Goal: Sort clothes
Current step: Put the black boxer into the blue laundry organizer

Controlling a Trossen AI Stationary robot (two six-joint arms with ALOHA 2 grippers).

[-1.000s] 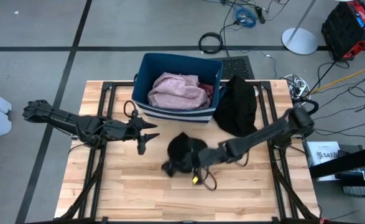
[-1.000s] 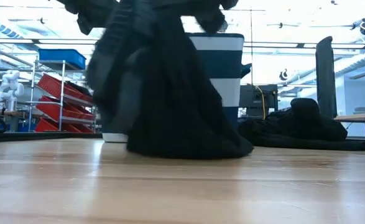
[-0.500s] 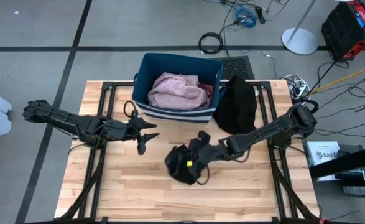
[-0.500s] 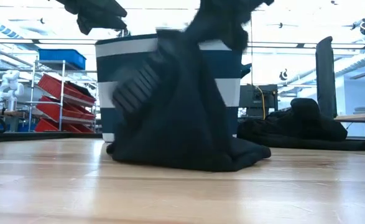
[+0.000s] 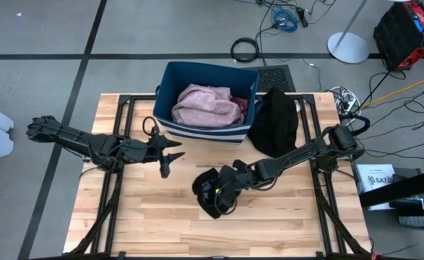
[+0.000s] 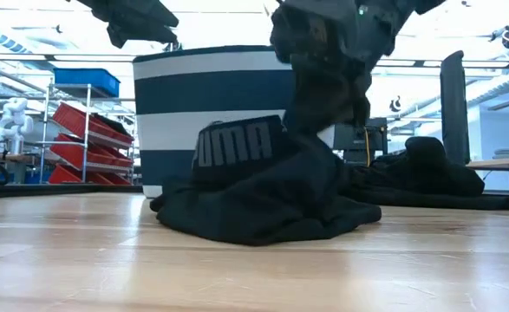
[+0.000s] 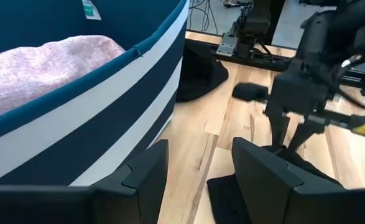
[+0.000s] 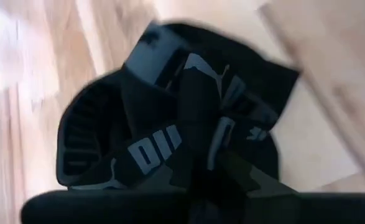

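A: Where's the black garment (image 5: 213, 192) now?
B: It's dropped into a heap on the worktop (image 5: 154, 217) before the bin (image 5: 207, 101); the right end effector (image 5: 226, 189) still touches it, grip unclear. Left end effector (image 5: 170, 154) waits open, nearer the bin

A pale wooden table (image 5: 146, 209) on a black frame carries three things. The dark blue bin (image 5: 209, 130) with white stripes stands at the middle of the table's far edge. Just beside the bin, toward the right arm's side, a black garment (image 5: 275, 124) lies in a long heap against the table's far right corner. In front of the bin, nearer the table's middle, a second black garment with grey lettering (image 5: 213, 191) lies crumpled on the boards.
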